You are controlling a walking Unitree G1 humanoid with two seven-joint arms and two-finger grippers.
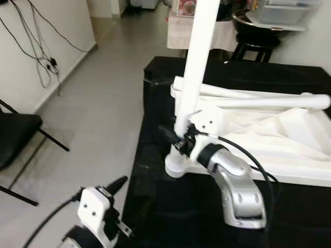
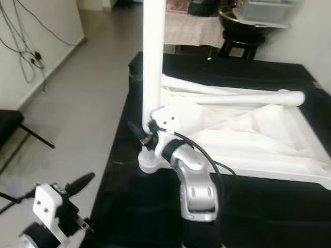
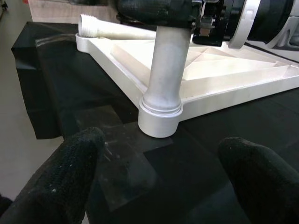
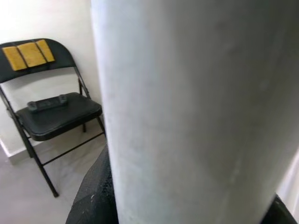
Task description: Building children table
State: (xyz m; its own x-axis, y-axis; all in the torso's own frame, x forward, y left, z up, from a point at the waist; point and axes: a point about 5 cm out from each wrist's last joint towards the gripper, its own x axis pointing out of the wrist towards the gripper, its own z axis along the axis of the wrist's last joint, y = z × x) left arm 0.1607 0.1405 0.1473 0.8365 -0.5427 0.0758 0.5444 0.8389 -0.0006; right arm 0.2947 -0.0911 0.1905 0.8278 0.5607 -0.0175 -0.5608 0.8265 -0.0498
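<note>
Glossy black table (image 1: 165,206), pale floor (image 1: 103,103), perhaps tiled, beside it.

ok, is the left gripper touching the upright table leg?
Apart. In the left wrist view, the left gripper is open, with bare black surface between its fingers and the upright leg.

One white tabletop (image 1: 289,155), upside down on one black table (image 1: 170,217). Three white legs: one upright leg (image 1: 199,57) in corner socket, two loose legs (image 1: 274,101) lying across tabletop. Two grippers: left gripper (image 1: 116,185), right gripper (image 1: 173,137). One black folding chair (image 4: 51,112) with three yellow pads on backrest. One black stool (image 1: 256,44). One clear bin (image 1: 284,13). Several black cables (image 1: 36,46) on wall, count unclear.
</note>
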